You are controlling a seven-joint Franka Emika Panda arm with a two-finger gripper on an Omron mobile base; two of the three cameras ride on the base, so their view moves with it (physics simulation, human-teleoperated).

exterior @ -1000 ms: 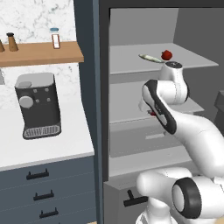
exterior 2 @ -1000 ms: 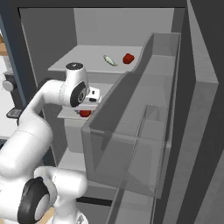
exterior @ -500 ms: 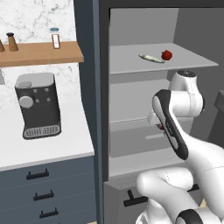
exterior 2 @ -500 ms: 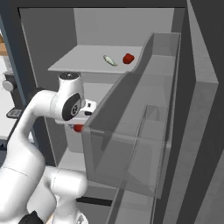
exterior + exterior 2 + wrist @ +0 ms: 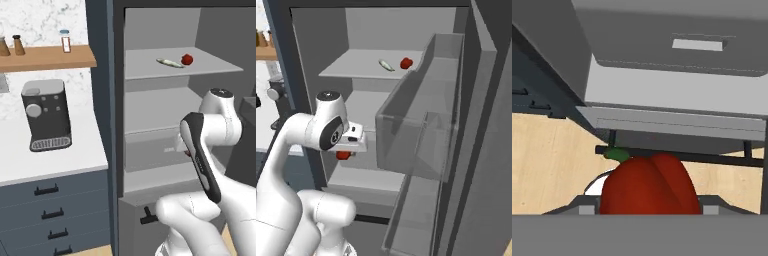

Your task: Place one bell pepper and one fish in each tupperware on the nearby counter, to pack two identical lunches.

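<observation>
Pepper (image 5: 647,184) clamped in gripper (image 5: 345,151), just outside fridge (image 5: 406,120). Risk: clipping fridge door on swing-out knocks pepper loose.

- Grey upper shelf (image 5: 150,67) inside open dark refrigerator, carrying a slim pale-green fish (image 5: 170,62) and, just beside it, a small red bell pepper (image 5: 187,59); same pair seen from the other side (image 5: 386,65) (image 5: 405,63).
- Long white smooth counter (image 5: 30,162) over dark blue-grey drawers, bearing a black boxy coffee machine (image 5: 46,115).
- Brown wooden wall shelf (image 5: 47,56) with three small bottles.
</observation>
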